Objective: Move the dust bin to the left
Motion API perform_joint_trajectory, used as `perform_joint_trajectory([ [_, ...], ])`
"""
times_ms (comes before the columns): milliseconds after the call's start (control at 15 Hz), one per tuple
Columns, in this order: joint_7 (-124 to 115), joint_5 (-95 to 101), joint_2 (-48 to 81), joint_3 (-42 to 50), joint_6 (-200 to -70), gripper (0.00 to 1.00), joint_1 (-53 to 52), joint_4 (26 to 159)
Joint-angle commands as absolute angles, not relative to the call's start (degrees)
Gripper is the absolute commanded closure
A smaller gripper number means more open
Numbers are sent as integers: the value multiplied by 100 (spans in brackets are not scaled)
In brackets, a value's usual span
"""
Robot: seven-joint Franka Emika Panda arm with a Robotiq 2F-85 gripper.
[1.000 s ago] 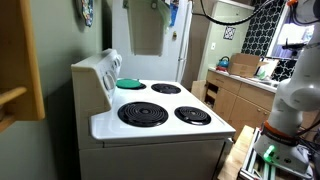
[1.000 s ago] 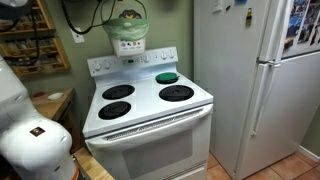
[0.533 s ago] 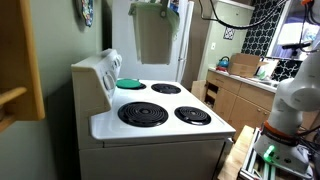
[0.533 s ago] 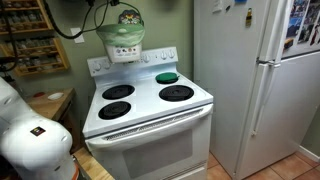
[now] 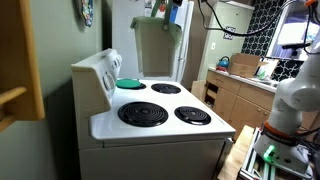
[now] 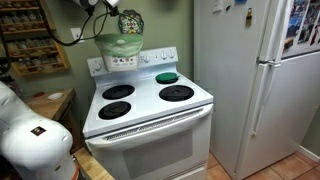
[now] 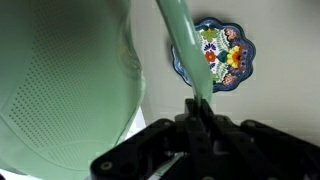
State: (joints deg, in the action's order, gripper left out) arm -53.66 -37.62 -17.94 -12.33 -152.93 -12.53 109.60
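Starting at the left in an exterior view, the arm (image 6: 35, 140) shows its bulky white lower links low beside the stove (image 6: 150, 125). Its upper part reaches high and over, cables trailing, with the wrist end pointing mostly sideways toward the wall. One dust bin (image 6: 120, 46) hangs from it in mid-air. The bin is clear of the cooking surface and is seen above the left end of the stove's back panel. In the wrist view the jaws are pinched narrow on the light green handle, and the bin's pale body bulges out to the left (one painted plate (image 7: 215, 55) hangs on the wall behind). I count four burners on the stove — one teal dish (image 6: 166, 77) lies on the rear right one. One fridge (image 6: 260, 90) stands at the far right.
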Motion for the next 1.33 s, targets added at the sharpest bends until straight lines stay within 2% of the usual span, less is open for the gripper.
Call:
perform_joint_trajectory([
  [0,-5378,-3755,-1773,-1269,-15278,94,-1210,10941],
  [600,-5376,-3755,-1770,-1269,-15279,94,-1209,10937],
  [667,-5376,-3755,-1770,-1269,-15279,98,-1209,10937],
  [1267,-5906,-3520,-2215,-1796,-15084,98,-1312,11577],
])
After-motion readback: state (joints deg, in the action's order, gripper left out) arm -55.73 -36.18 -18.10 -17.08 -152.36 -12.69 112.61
